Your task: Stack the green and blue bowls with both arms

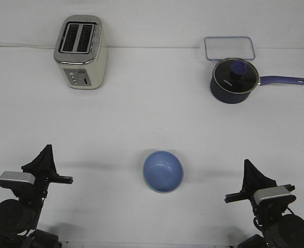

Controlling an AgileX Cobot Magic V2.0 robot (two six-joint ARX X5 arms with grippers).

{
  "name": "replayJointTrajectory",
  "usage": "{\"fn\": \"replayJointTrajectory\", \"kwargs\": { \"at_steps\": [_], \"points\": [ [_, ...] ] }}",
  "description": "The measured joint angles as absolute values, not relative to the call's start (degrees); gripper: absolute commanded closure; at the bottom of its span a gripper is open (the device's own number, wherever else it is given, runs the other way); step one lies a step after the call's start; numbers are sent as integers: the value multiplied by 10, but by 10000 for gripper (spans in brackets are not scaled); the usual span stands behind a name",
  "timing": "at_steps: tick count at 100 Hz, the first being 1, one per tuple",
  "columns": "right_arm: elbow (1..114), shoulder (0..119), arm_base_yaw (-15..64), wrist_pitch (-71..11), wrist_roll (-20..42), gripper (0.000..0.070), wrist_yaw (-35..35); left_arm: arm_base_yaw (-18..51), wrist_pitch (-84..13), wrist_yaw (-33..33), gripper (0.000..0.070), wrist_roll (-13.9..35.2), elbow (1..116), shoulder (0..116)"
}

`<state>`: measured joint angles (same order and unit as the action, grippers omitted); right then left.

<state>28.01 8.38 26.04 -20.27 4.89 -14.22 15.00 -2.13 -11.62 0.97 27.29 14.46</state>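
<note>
Blue bowl [163, 171] sits upright on the tabletop [152, 119], with no green bowl under it. Left claw [45, 155] and right claw [248, 170] flank the bowl, well apart from it, roughly equidistant. Both claws are closed, holding nothing.

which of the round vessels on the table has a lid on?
The saucepan, far right in front of the clear tray: dark navy, glass lid with a knob, long handle. The blue bowl near centre is open, with no lid or handle.
</note>
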Motion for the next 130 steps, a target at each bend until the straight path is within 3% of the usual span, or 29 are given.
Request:
{"fn": "replayJointTrajectory", "kwargs": {
  "at_steps": [43,68,97,130],
  "points": [
    [280,84,260,-203,49,699,-142,138,-21,-114,685,1,273,145],
    [280,84,260,-203,49,699,-142,35,33,1,686,-10,154,99],
    [280,84,260,-203,49,699,-142,3,57,2,685,-1,37,3],
    [280,84,260,-203,49,699,-143,-3,70,0,685,10,19,3]
  ]
}}
